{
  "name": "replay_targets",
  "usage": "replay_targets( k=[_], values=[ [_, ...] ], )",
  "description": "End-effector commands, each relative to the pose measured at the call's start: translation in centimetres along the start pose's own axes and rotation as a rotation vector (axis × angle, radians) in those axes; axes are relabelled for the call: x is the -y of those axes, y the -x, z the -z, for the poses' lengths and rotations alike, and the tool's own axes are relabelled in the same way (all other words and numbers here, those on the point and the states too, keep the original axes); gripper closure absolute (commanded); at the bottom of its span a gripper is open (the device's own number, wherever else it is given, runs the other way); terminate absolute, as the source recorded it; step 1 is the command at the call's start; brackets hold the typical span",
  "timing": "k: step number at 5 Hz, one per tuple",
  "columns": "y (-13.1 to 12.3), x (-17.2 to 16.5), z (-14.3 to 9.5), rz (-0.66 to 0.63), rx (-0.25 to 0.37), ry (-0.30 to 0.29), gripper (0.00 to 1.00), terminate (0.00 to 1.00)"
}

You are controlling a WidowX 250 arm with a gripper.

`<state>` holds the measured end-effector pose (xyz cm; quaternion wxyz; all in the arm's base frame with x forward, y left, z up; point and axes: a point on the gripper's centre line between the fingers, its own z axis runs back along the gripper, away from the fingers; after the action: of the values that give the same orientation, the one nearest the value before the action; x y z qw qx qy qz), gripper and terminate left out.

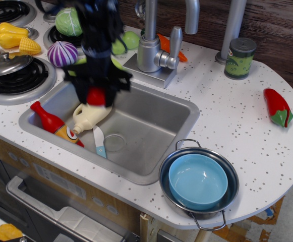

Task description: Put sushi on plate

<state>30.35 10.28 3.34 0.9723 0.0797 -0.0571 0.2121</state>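
My gripper (97,93) is shut on the sushi (96,96), a small glossy red block, and holds it in the air above the sink's back-left part, over the cream bottle (90,115). The arm is blurred. The lime-green plate (115,62) lies on the counter behind the sink and is almost wholly hidden by my arm and gripper; only slivers show. The sushi hangs just in front of and slightly above the plate's near edge.
In the sink (151,126) lie a red ketchup bottle (52,123), the cream bottle and a small blue-handled tool (99,141). A faucet (154,45) stands right of the plate. A purple onion (61,53), a cabbage (68,21), a blue bowl in a pot (197,180), a can (240,58) and a chili (277,107) are around.
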Motion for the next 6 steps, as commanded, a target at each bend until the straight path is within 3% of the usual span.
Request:
replay_targets(
  k=[1, 3, 4, 6],
  values=[
    [-5.0, -2.9, -2.7, 0.092, 0.079, -0.029, 1.0, 0.0],
    [-8.3, -3.4, 0.4, 0.179, 0.122, 0.017, 1.0, 0.0],
    [-8.3, -4.0, 0.9, 0.218, 0.161, 0.043, 0.0, 0.0],
    [-8.3, -4.0, 0.9, 0.218, 0.161, 0.043, 0.0, 0.0]
  ],
)
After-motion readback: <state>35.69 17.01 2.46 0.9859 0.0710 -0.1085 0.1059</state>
